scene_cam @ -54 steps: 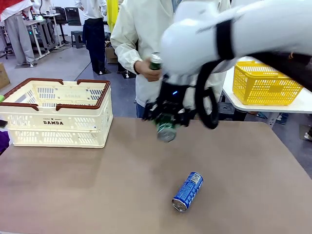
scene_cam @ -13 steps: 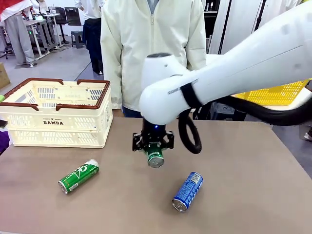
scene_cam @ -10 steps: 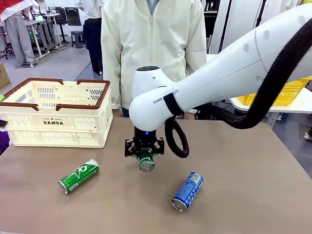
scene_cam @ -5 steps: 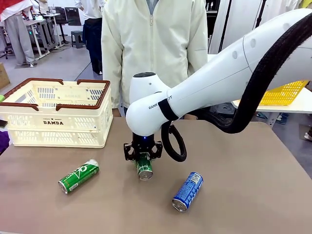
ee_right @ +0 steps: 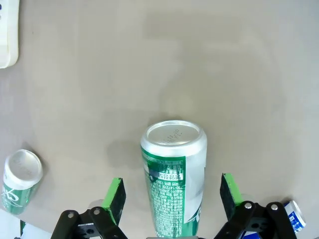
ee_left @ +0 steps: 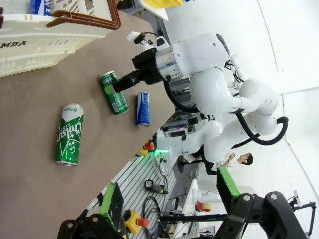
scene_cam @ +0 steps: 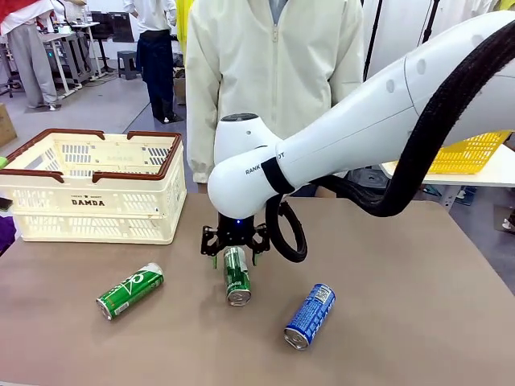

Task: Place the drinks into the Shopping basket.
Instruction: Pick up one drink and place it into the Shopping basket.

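since half a second ago the right gripper (scene_cam: 234, 257) has spread its jaws wide, and the green can (scene_cam: 236, 275) it carried now lies on the table (scene_cam: 418, 322) between the pads, clear of both. nearest the robot lies a blue can (scene_cam: 310, 316), and to its left a second green can (scene_cam: 129, 290). the left gripper (ee_left: 164, 181) stands wide and empty. farther off, at the left, sits the shopping basket (scene_cam: 48, 217). this looks like a set-down; next calls for a fresh grip on one can and a lift over the brown rim.
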Controlling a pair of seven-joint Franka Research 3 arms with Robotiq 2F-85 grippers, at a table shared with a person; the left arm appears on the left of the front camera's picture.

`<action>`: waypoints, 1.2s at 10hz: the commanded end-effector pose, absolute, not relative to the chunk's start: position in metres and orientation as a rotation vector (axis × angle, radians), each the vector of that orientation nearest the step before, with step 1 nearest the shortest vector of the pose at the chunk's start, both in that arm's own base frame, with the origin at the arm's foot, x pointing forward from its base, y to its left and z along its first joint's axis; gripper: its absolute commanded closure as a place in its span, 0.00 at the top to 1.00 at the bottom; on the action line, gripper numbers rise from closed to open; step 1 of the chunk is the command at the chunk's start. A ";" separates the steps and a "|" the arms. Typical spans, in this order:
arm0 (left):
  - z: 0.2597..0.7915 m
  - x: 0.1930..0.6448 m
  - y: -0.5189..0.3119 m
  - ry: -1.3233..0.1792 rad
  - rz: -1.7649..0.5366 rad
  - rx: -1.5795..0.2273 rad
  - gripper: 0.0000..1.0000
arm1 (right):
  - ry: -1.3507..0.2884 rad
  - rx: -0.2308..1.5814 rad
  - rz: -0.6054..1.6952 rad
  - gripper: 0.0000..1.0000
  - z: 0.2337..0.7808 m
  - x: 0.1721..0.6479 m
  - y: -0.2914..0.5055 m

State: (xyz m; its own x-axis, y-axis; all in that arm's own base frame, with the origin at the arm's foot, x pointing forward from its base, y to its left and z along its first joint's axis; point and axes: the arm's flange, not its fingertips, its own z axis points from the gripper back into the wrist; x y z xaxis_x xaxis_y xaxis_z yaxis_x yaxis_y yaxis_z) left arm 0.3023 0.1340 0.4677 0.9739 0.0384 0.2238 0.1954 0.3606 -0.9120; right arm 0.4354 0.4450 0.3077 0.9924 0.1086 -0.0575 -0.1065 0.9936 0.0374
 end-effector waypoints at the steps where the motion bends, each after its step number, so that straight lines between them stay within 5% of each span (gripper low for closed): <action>1: 0.470 0.302 0.133 -0.225 -0.093 -1.221 1.00 | 0.041 0.075 0.066 1.00 0.331 0.426 0.430; 5: 0.470 0.302 0.133 -0.225 -0.093 -1.221 1.00 | 0.242 0.393 0.048 1.00 0.453 0.378 0.257; 8: 0.470 0.302 0.133 -0.225 -0.093 -1.221 1.00 | 0.318 0.906 0.246 1.00 0.454 0.365 0.104; 12: 0.470 0.302 0.133 -0.225 -0.093 -1.221 1.00 | 0.039 1.344 0.004 1.00 0.430 0.306 -0.063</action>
